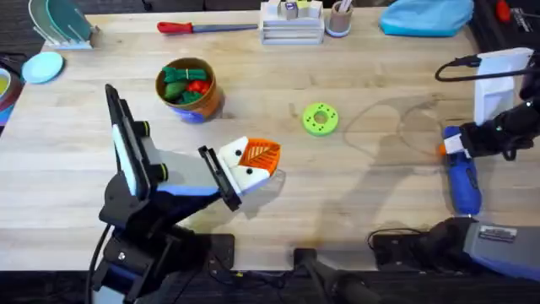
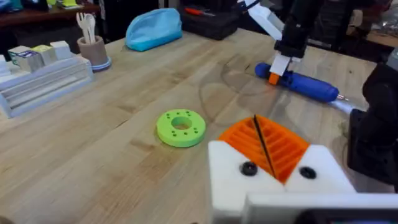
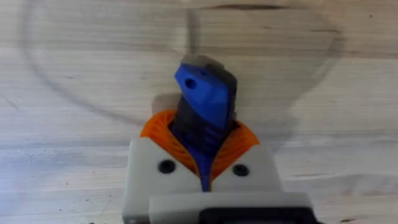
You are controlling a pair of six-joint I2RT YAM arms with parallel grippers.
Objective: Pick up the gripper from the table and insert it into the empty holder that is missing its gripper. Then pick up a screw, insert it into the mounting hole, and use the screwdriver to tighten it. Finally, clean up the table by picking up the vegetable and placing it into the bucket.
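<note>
Screwdriver [image 1: 462, 181], a thick blue cylindrical powered tool, lies on the wooden bench [image 1: 354, 203] at the right, clamped near its rear end by the right claw [image 1: 451, 145]. Left claw [image 1: 251, 162] rests together, empty. Risk: the off-centre grip may let the tool pivot or slip when lifted.

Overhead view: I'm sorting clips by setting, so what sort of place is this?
Probably a lab workbench: a wooden table carrying a red-handled tool, a blue screwdriver and a bucket of toy vegetables.
</note>
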